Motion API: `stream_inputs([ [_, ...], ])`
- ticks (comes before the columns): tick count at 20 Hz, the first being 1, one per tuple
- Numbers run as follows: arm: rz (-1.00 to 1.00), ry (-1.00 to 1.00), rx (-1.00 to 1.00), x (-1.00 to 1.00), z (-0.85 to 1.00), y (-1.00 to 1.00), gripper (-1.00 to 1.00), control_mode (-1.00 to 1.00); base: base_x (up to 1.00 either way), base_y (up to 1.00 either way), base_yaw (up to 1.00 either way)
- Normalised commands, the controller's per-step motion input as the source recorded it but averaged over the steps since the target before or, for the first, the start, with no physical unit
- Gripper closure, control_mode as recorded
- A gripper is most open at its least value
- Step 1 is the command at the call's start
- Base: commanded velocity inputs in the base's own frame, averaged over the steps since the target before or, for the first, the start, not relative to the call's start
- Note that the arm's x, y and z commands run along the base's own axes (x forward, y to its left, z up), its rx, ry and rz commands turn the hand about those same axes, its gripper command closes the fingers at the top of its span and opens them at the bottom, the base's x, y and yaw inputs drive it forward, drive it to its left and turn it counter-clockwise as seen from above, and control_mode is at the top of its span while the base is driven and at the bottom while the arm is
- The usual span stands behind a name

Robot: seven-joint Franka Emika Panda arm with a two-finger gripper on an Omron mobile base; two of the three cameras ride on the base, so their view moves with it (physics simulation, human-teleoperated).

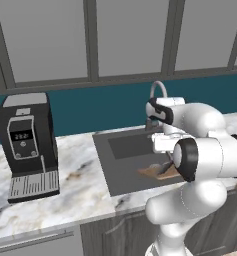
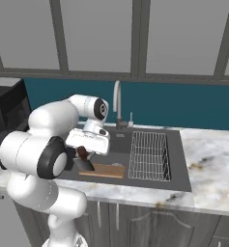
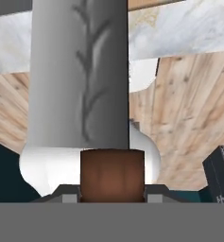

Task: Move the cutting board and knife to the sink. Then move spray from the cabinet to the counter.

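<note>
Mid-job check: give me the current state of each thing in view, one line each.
knife: held by its handle in the gripper, over the sink.
cutting board: lying in the sink basin.
sink: holds the board and a wire rack.
coffee machine: upright on the counter.

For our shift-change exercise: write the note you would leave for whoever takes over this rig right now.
Claw: shut on the knife, gripping its brown handle, low over the sink.
Cutting board: already lying in the basin, beside the wire rack.
Done: board moved.
Left: release the knife into the sink, then fetch the spray from the cabinet and set it on the counter.
</note>
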Motion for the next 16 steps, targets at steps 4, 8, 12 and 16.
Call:
stream_inputs([
  [4,0.00,-0.10,0.00,0.06,-0.03,0.00,1.00,-1.00,0.00,0.00,0.00],
  [8,0.00,-0.18,0.00,0.14,0.00,0.00,1.00,-1.00,0.00,0.00,0.00],
  [12,-0.01,-0.13,0.00,0.23,0.00,0.00,1.00,-1.00,0.00,0.00,0.00],
  [16,-0.04,-0.01,0.00,0.30,-0.12,0.00,1.00,-1.00,0.00,0.00,0.00],
])
